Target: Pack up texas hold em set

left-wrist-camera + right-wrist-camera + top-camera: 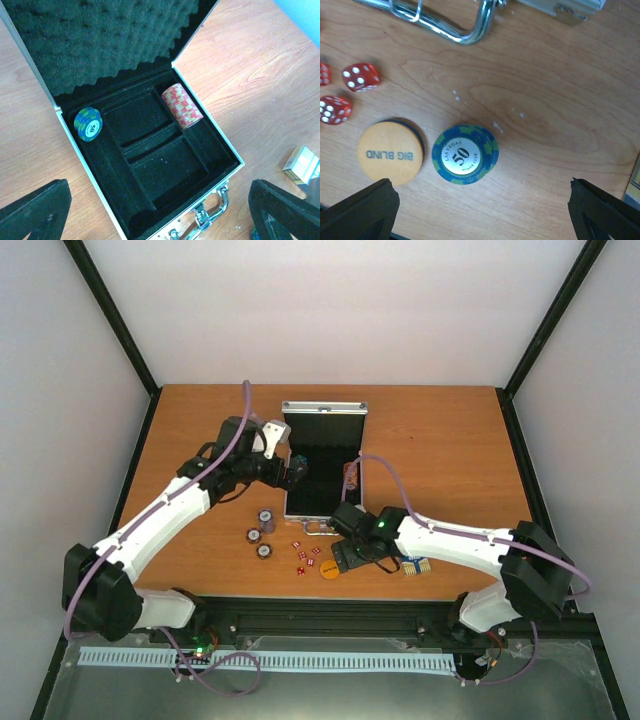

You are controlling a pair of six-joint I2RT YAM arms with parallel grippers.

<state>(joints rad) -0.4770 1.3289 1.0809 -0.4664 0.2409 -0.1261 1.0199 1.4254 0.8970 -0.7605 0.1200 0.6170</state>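
Observation:
The silver case lies open mid-table, its black lining showing. A blue-green chip stack sits in its left slot and a red-white chip stack in its right slot. My left gripper hovers open over the case's left side, holding nothing. My right gripper is open above the table just in front of the case handle. A blue-green "50" chip stack lies between its fingers, untouched. The orange disc and red dice lie to the left of that stack.
Three small chip stacks stand on the table left of the case front. Red dice are scattered beside the orange disc. The blue-yellow card deck lies right of my right gripper. Dark frame rails border the table.

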